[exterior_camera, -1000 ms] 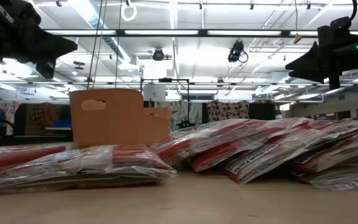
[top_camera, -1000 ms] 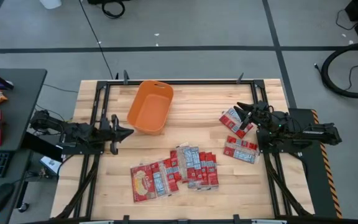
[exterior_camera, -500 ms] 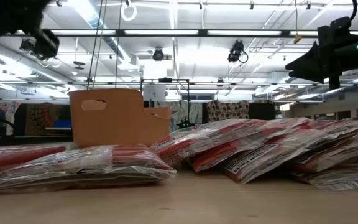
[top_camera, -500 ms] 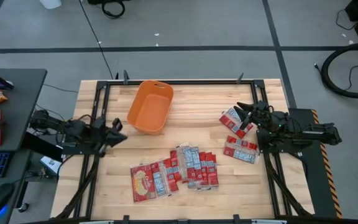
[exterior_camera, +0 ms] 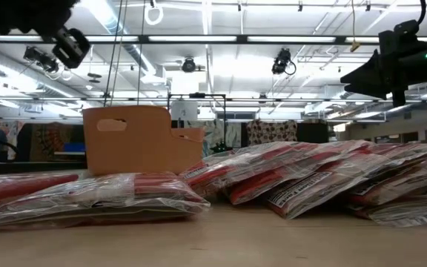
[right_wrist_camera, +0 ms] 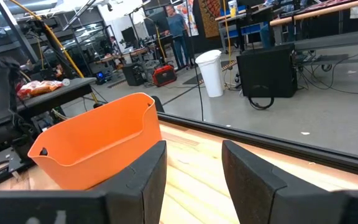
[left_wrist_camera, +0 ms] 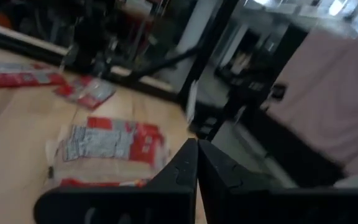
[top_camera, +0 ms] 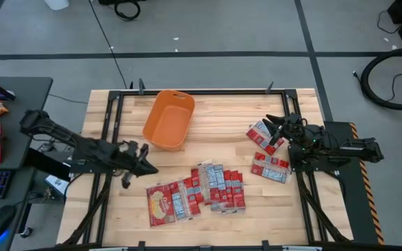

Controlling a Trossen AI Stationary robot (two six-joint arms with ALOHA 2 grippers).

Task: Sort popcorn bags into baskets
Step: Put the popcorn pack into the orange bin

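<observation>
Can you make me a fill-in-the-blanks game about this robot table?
1. The tub on the table is the colour ____.
2. Inside the tub there are ____ popcorn bags.
3. The left gripper has its fingers ____.
4. The right gripper hangs over a bag with its fingers ____.

Missing words: orange; no; shut; open

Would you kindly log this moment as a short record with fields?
tub: orange tub, no bags visible inside
main pile: popcorn bags on the table's near middle
other bags: two bags beside the right arm
left hand: left hand, shut, empty, near the main pile
right hand: right hand, open, over the two bags
</observation>
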